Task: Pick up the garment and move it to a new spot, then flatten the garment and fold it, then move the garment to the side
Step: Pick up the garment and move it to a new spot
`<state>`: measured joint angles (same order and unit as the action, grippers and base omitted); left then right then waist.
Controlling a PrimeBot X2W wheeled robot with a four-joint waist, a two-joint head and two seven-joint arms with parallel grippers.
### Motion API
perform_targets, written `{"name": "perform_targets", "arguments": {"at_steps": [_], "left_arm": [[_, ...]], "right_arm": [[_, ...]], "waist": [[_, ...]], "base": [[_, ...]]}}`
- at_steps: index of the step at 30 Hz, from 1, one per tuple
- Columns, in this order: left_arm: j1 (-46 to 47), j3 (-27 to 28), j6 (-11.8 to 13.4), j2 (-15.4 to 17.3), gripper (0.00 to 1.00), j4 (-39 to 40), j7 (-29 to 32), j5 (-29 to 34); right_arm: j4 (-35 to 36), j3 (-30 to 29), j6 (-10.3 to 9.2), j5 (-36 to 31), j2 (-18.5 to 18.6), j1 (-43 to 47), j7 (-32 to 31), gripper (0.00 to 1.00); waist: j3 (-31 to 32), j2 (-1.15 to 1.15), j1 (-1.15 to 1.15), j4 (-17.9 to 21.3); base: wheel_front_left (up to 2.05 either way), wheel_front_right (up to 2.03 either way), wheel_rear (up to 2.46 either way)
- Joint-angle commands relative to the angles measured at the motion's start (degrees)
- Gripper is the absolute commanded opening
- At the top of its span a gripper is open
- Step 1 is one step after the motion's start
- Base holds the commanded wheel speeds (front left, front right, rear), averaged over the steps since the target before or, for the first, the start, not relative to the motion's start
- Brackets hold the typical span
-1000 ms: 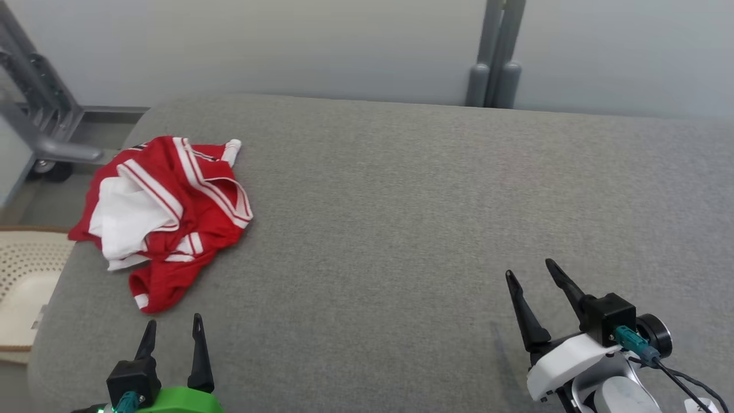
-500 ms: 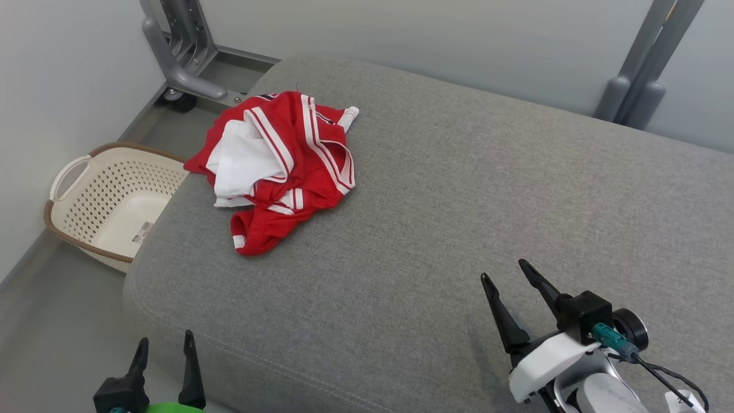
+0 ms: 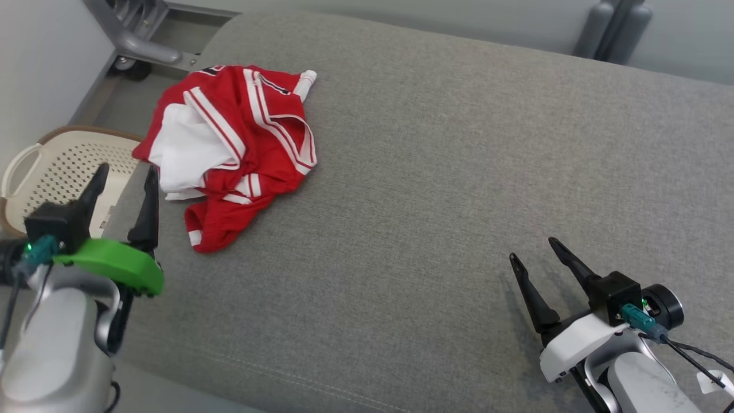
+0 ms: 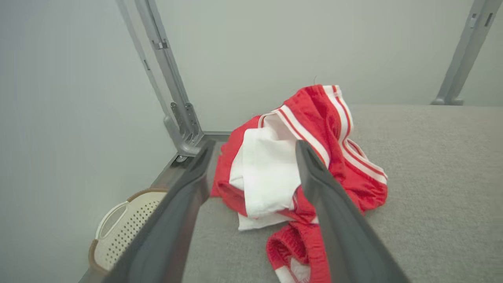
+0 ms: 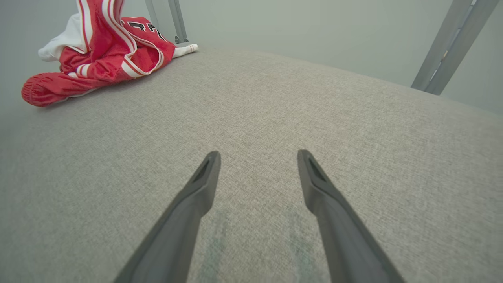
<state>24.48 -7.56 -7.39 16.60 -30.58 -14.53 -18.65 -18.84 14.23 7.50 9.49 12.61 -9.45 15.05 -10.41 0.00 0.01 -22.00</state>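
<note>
A crumpled red garment [image 3: 229,149] with white stripes and a white inner side lies bunched near the far left corner of the grey padded surface [image 3: 436,189]. My left gripper [image 3: 127,170] hovers just left of it at the surface's left edge, jaws open and empty, fingers pointing at the garment [image 4: 298,165]. Over the near right part of the surface my right gripper [image 3: 534,250] stands open, holding nothing, far from the garment [image 5: 98,51].
A cream perforated laundry basket [image 3: 51,166] sits on the floor left of the surface, also seen as the basket [image 4: 122,228] below my left fingers. Grey metal frame legs [image 3: 137,46] stand at the back left, and another post [image 3: 613,23] at the back right.
The head camera has kept turning and tilting, so the whole picture shifted. My left arm has risen and come forward to beside the garment. The garment lies as before.
</note>
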Motion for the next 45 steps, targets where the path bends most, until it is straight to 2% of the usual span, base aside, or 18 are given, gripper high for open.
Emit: {"name": "perform_targets", "arguments": {"at_steps": [1,7,10,16,25,26,27,32,34,39,41,45], "left_arm": [[3.94,-4.01,-0.11,3.82,1.0,0.02,0.94,-3.05],[13.91,-17.01,-0.06,15.2,1.0,0.44,6.73,-15.26],[16.68,-21.67,-0.06,18.38,1.0,-0.3,8.95,-20.46],[19.49,-24.83,-0.06,20.89,1.0,-4.33,9.42,-27.06],[20.77,-28.87,-0.06,19.41,1.0,-11.66,8.33,-34.02],[20.88,-29.04,-0.06,19.06,0.66,-12.24,7.68,-34.38],[21.27,-28.95,-0.06,19.04,0.0,-13.37,6.82,-34.35],[22.29,-30.81,-0.06,17.7,0.0,-16.06,2.62,-33.18],[23.44,-31.43,-0.06,17.92,0.0,-14.78,0.3,-31.49],[23.68,-31.3,-0.07,17.35,0.0,-8.39,-0.78,-27.74],[23.55,-30.2,-0.07,16.13,0.0,-4.34,-0.73,-25.23],[23.2,-28.66,-0.06,11.01,0.0,3.63,-0.67,-20.83]], "right_arm": [[0.3,0.73,-0.02,0.19,0.84,-1.03,0.2,1.0],[0.79,1.12,-0.02,0.41,2.45,-2.15,0.2,1.0],[1.0,0.95,-0.02,0.22,3.12,-2.44,0.2,1.0],[1.3,1.19,-0.02,0.09,3.7,-2.89,0.2,1.0],[0.97,0.38,-0.06,0.55,4.71,-2.12,0.05,1.0],[0.91,0.34,-0.06,0.59,4.74,-2.09,0.04,1.0],[0.9,0.29,-0.06,0.59,4.72,-2.13,0.04,1.0],[1.03,0.35,-0.06,0.88,3.79,-2.57,0.04,1.0],[1.11,0.23,-0.05,1.0,3.03,-2.8,0.06,1.0],[0.8,0.21,-0.04,1.37,1.62,-2.11,0.09,1.0],[0.57,-0.21,-0.04,1.7,1.32,-1.65,0.13,1.0],[0.15,-0.21,-0.04,2.1,-0.02,-1.7,0.13,1.0]], "waist": [[-5.19,0.0,-0.01,5.2],[-9.16,0.0,-0.01,8.78],[-10.47,0.0,-0.01,10.56],[-12.08,0.0,-0.01,13.4],[-12.83,0.0,-0.01,15.75],[-12.8,0.0,-0.01,15.83],[-12.74,0.0,-0.01,15.88],[-11.91,0.0,-0.01,16.04],[-11.33,0.0,-0.01,16.2],[-9.9,0.0,-0.01,16.96],[-9.26,0.0,-0.01,17.5],[-8.08,0.0,-0.01,19.6]], "base": [[0.0,0.0,0.0],[0.0,0.0,0.0],[0.0,0.0,0.0],[0.0,0.0,0.0],[0.0,0.0,0.0],[0.0,0.0,0.0],[0.0,0.0,0.0],[0.0,0.0,0.0],[0.0,0.0,0.0],[0.0,0.0,0.0],[0.0,0.0,0.0],[0.0,0.0,0.0]]}}
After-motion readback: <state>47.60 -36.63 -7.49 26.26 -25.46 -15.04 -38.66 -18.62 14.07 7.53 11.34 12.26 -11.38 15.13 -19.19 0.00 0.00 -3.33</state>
